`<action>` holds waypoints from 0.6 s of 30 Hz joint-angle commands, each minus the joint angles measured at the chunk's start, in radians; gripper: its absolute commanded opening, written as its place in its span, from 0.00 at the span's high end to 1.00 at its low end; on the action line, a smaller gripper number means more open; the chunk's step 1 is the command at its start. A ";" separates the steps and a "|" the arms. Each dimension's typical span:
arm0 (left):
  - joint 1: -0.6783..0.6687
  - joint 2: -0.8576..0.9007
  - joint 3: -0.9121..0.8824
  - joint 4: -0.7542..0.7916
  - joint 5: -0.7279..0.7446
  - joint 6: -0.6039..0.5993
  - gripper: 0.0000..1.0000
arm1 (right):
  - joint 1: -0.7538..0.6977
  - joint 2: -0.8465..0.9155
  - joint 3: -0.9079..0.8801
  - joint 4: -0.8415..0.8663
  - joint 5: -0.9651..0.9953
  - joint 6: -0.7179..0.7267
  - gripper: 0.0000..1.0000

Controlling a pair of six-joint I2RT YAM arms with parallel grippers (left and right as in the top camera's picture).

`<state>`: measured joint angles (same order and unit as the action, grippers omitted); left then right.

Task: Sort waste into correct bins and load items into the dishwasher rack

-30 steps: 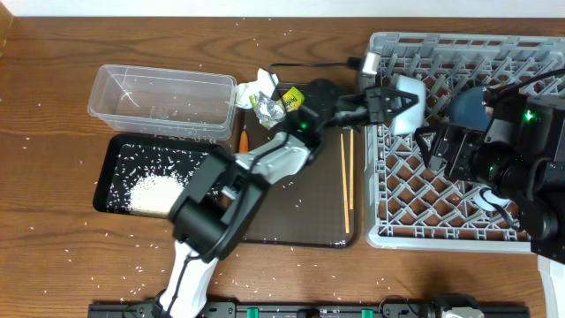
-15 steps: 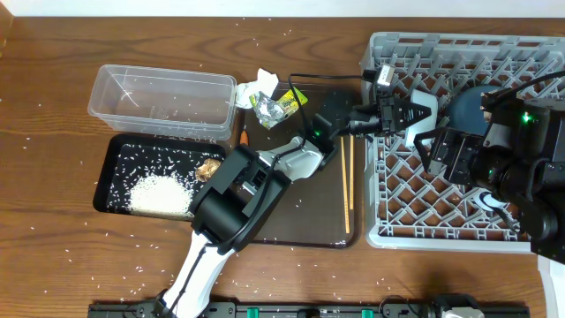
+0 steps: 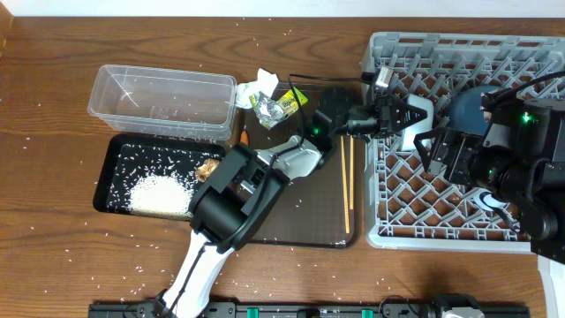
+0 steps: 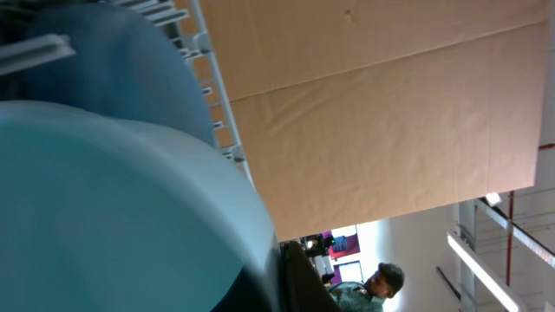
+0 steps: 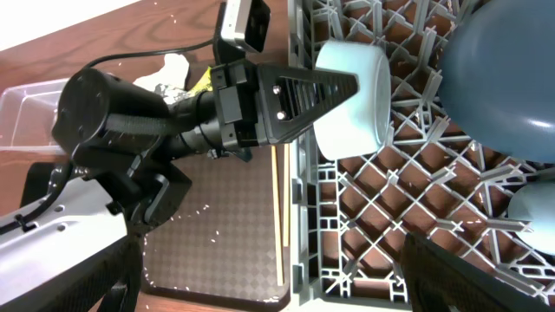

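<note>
Holding: left jaws clamped on light-blue cup point(image 5: 357, 102) rim | above rack point(image 5: 305, 227) | right jaws apart

Left gripper point(image 3: 413, 115): light-blue cup and dish rack bars close by it. Beyond its fingertips, tan creased cardboard panel point(image 4: 373, 130). Past the panel's edge, bright white room, ceiling strip light point(image 4: 486, 256), red pipe point(image 4: 509, 217).

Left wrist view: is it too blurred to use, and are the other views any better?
Left wrist: the pale blue vessel fills its lower left, badly out of focus; right wrist: sharp on the left arm's fingers and the vessel; overhead: even light, small glints on the clear tub.
</note>
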<state>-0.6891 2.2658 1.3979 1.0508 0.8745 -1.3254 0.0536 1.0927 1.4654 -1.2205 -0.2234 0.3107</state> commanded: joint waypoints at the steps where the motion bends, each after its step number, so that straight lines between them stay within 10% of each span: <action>1: 0.022 0.003 0.022 -0.003 0.037 0.038 0.93 | -0.023 0.000 0.011 -0.003 0.010 -0.005 0.13; 12: 0.050 0.003 0.022 -0.194 0.061 0.120 0.60 | -0.023 0.000 0.011 -0.003 0.010 -0.005 0.13; 18: 0.065 0.003 0.022 -0.249 0.072 0.121 0.02 | -0.023 0.000 0.011 -0.003 0.010 -0.005 0.13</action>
<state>-0.6323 2.2551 1.4166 0.8185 0.9379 -1.2427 0.0536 1.0927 1.4654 -1.2224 -0.2234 0.3103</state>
